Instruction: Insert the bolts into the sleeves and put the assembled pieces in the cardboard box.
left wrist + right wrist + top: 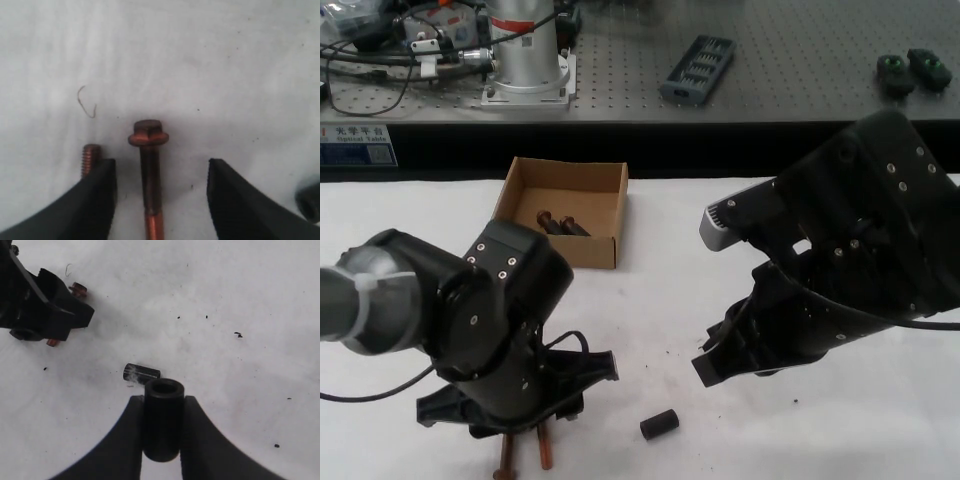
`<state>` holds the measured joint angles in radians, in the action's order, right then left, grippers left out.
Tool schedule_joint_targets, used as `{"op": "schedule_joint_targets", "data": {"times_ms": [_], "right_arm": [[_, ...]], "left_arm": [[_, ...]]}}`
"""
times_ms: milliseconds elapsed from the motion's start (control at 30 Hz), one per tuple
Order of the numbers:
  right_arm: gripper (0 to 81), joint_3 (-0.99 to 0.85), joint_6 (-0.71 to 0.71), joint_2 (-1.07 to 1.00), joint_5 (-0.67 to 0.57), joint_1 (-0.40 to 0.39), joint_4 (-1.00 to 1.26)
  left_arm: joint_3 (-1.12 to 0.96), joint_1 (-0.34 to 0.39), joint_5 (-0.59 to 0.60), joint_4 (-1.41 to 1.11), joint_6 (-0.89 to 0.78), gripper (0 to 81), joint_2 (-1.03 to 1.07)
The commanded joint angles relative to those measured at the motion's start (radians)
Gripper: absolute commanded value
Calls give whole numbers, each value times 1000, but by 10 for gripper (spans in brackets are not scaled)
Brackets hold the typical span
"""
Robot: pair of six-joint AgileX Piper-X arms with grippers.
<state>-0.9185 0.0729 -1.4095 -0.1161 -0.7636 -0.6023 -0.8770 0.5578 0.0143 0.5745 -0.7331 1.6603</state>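
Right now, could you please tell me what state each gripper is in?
Left gripper: open, straddling a bolt.
Right gripper: shut on a sleeve.

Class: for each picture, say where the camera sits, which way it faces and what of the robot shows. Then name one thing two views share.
High view: behind the arms, facing forward and down over the bench; both arms, cardboard box.
Left wrist view: on the left wrist, facing down; left gripper open around a bolt.
Right wrist view: on the right wrist, facing down; right gripper shut on a sleeve.
Shared: loose sleeve, in high and right wrist views.
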Motion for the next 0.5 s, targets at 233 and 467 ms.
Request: {"op": "schedule_joint_targets", "data": {"times_ms": [233, 467], "right_arm": [[46, -3, 2, 15, -4, 6, -20], [46, -3, 2, 26, -4, 6, -20]], "left_arm": [[-12, 4, 20, -14, -35, 310, 79], [-12, 4, 65, -17, -55, 11, 92]]}}
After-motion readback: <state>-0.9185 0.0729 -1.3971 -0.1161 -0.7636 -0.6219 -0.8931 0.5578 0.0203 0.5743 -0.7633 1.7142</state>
